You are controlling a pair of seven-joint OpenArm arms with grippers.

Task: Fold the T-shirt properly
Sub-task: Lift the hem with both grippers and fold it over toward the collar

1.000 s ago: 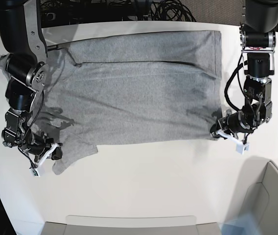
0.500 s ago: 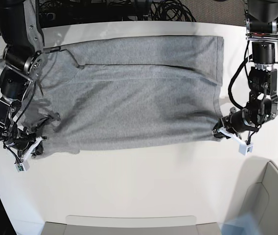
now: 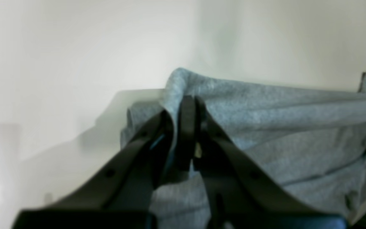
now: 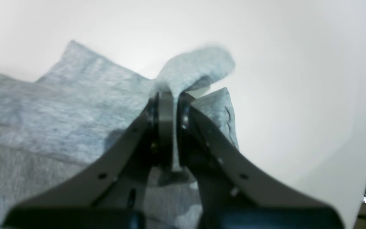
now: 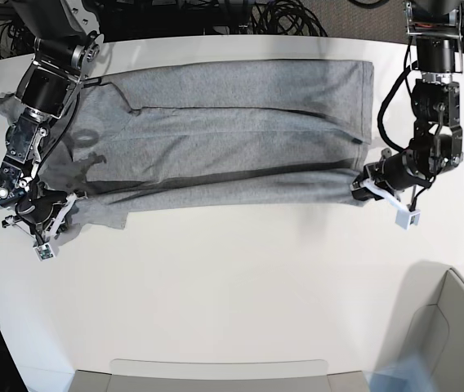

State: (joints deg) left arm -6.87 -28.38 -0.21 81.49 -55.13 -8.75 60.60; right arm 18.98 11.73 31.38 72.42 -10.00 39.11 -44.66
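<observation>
The heather-grey T-shirt [image 5: 232, 122] lies across the far half of the white table [image 5: 240, 286], plain side up, with no lettering showing. My left gripper [image 5: 361, 186], on the right of the base view, is shut on the shirt's near right corner. In the left wrist view the fingertips [image 3: 187, 106] pinch a fold of grey cloth [image 3: 265, 105]. My right gripper [image 5: 67, 206], on the left of the base view, is shut on the near left edge. In the right wrist view the fingertips [image 4: 169, 97] clamp a bunched flap of cloth [image 4: 199, 63]. The near hem is lifted and drawn taut between both grippers.
A grey tray rim [image 5: 216, 369] sits at the table's front edge and a grey box [image 5: 452, 327] at the front right. Black cables [image 5: 281, 16] lie behind the table. A sleeve tip [image 5: 7, 102] pokes out at the far left.
Both grippers have carried the shirt's near hem toward the far side. The near edge now lies further back and straighter, and the visible shirt is narrower front to back.
</observation>
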